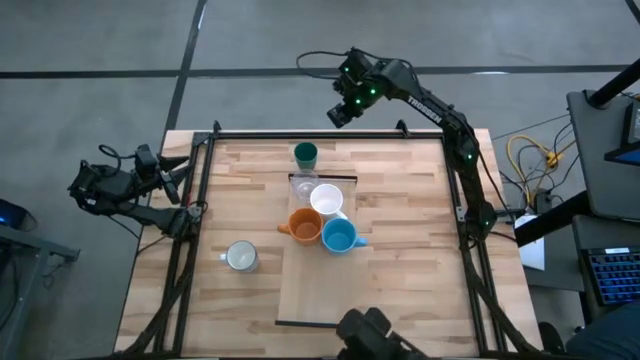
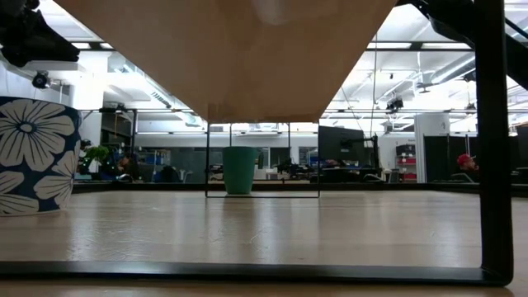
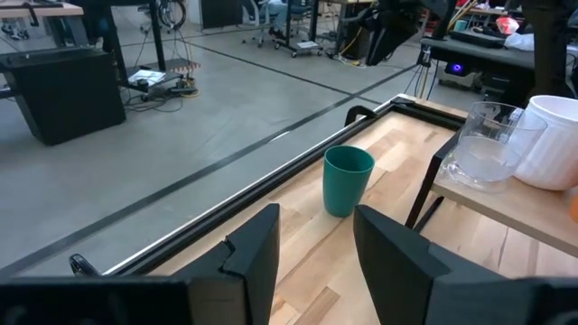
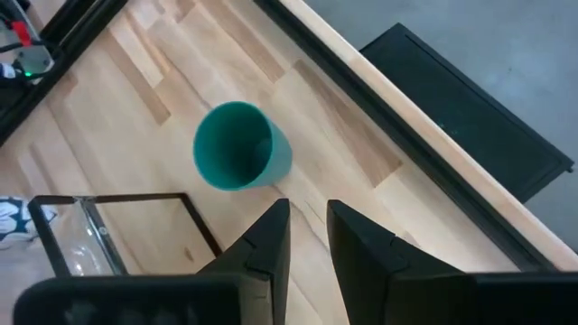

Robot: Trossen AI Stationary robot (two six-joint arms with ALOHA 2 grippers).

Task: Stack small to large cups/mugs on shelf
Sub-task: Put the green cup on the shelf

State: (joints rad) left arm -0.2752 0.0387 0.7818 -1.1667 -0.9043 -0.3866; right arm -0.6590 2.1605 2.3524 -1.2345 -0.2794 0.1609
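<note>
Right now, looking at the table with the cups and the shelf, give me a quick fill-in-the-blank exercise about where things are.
1. The dark green cup stands on the tabletop, not on the ____.
2. On the shelf, the orange mug stands beside the light ____ mug.
3. The mug standing alone on the tabletop, off the shelf toward the left arm, has a ____ pattern.
4. The right gripper hovers near the ____ cup.

Missing words: shelf; blue; flower; green
</note>
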